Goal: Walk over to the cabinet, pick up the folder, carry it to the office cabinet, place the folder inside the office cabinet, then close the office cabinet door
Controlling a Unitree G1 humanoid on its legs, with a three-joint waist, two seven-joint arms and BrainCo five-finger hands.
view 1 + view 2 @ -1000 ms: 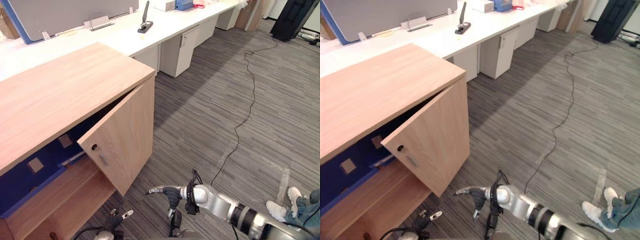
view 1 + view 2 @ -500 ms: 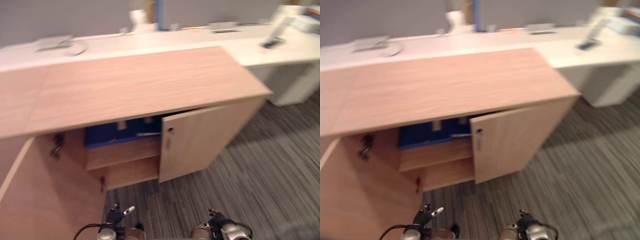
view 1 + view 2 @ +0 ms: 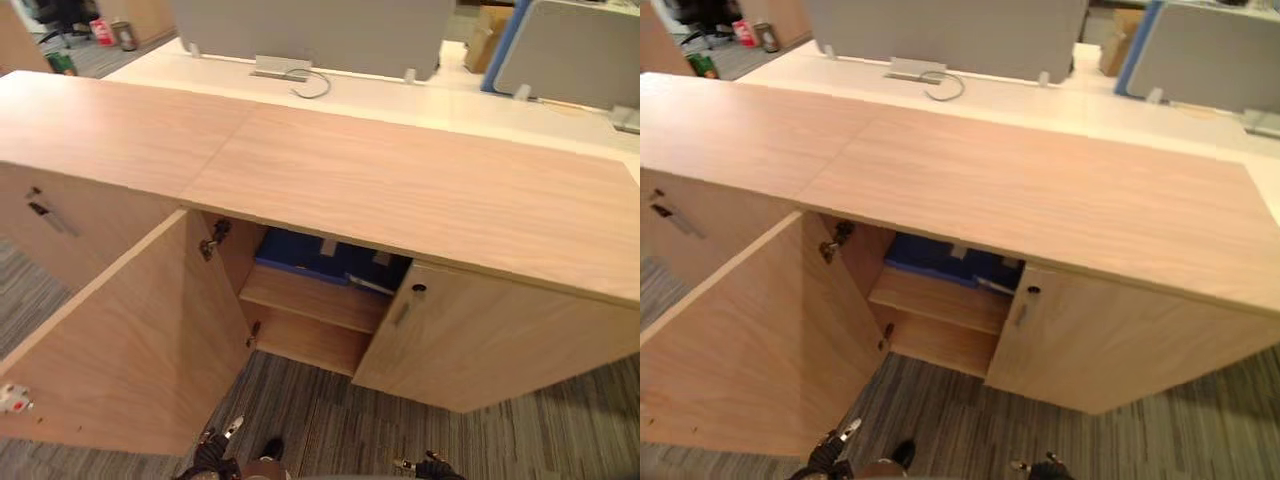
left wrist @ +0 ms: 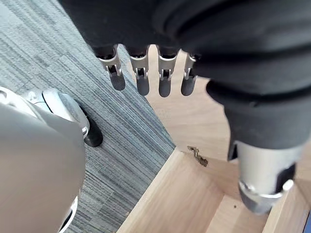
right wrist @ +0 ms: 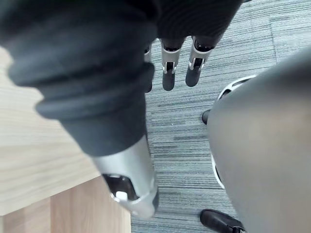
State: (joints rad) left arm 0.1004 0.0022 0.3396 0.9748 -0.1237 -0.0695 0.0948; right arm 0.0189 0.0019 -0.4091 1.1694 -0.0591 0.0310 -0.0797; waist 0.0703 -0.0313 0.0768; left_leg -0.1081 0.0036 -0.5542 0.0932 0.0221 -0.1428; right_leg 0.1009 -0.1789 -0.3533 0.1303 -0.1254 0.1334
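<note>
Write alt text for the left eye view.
A light wooden cabinet stands open, its left door swung wide and its right door ajar. A blue folder sits on the upper shelf inside. Behind runs a white desk with grey screens; grey carpet lies in front.

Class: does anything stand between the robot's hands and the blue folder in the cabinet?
Nothing visible does. The blue folder lies on the shelf, showing in the gap between the wide-open left door and half-open right door. The left hand and right hand hang open, low in front.
</note>
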